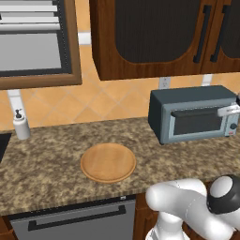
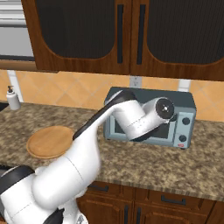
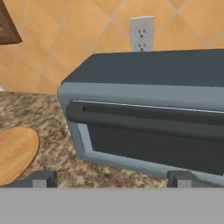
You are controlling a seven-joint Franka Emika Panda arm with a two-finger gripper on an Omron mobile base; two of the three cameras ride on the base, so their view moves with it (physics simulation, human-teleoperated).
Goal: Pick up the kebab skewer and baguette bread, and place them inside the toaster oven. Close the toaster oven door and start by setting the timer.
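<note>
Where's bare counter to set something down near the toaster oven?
Free: granite between the round wooden board and the toaster oven; also between the soap dispenser and the board. Crowded: right at the oven door, where the open fingers hover.

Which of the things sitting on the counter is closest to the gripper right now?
The toaster oven. The open gripper faces its closed door from close up, while the round wooden board and the soap dispenser sit farther left.

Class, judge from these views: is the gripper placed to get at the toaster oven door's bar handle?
Probably yes: the open gripper faces the bar handle of the shut toaster oven door, with nothing between them.
</note>
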